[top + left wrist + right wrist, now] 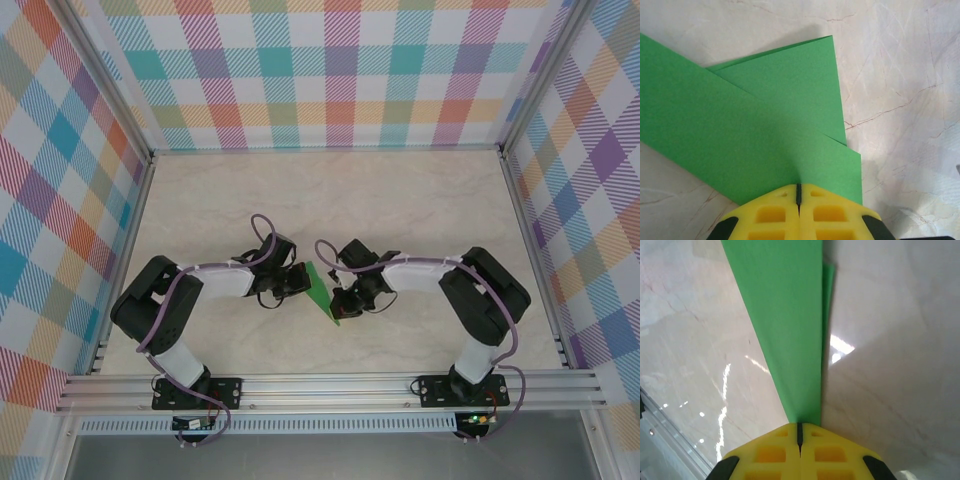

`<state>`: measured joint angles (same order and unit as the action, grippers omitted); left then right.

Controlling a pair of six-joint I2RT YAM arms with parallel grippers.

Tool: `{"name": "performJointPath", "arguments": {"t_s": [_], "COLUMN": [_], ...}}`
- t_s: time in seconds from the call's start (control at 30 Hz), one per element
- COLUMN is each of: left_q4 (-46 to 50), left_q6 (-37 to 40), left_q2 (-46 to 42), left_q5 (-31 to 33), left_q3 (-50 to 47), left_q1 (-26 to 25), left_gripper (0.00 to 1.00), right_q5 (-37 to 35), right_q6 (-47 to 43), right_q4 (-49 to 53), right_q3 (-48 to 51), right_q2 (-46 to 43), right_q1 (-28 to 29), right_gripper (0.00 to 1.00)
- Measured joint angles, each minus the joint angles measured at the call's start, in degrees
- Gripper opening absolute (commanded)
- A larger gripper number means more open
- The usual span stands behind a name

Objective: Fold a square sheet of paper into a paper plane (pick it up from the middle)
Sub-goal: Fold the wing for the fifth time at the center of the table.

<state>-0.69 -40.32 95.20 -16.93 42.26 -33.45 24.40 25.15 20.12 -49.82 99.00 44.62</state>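
Observation:
The bright-green sheet of paper [322, 293] sits between my two grippers near the table's front middle, and from above it looks like a narrow creased wedge. In the left wrist view the paper [765, 125] shows folded, overlapping layers. My left gripper [799, 186] is shut, its yellow tips pinching the paper, and the sheet runs on under the fingers. In the right wrist view the paper [790, 315] narrows down to my shut right gripper [799, 425], whose tips touch its pointed end. Paper is held between the left pair of jaws. The left gripper [298, 285] and right gripper [345, 298] face each other.
The pale marble-look table [420, 210] is bounded by checked walls with aluminium rails [330, 385] along the front. Both arms fold inward from their bases at the near edge.

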Motion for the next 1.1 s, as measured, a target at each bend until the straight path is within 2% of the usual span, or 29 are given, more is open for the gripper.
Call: {"name": "performJointPath", "arguments": {"t_s": [0.23,0.33,0.53,0.67,0.8,0.93,1.0,1.1], "left_q4": [0.8,3.9,16.2,23.7,31.1,38.5,42.0,45.2], "left_q6": [-0.2,0.3,1.7,1.2,-0.8,-4.1,-6.1,-8.4], "left_q2": [0.8,1.2,1.0,-0.3,-1.3,-1.2,-0.4,2.2], "left_q5": [1.5,2.8,7.5,10.8,15.8,22.1,24.9,27.8], "left_q3": [1.6,3.7,11.7,17.6,22.9,27.1,29.1,31.7], "left_q1": [-0.3,-0.3,-0.8,-1.8,-4.5,-8.2,-9.9,-11.6], "left_gripper": [0.00,0.10,0.36,0.51,0.65,0.83,0.88,0.91], "right_q5": [1.2,-0.9,-10.0,-15.5,-20.5,-25.0,-26.1,-27.2], "right_q6": [1.2,1.9,5.4,7.5,8.9,9.6,9.7,10.1], "right_q4": [2.4,4.6,6.1,6.6,7.4,7.9,7.9,7.8], "right_q3": [5.2,5.3,4.0,3.2,3.2,3.2,3.2,3.5], "right_q2": [-5.1,-8.7,-17.5,-20.3,-21.8,-22.9,-23.1,-23.1], "right_q1": [0.2,0.4,0.3,-0.9,-3.9,-6.7,-8.0,-9.9], "right_gripper": [0.00,0.08,0.54,0.71,0.99,1.00,1.00,1.00]}}
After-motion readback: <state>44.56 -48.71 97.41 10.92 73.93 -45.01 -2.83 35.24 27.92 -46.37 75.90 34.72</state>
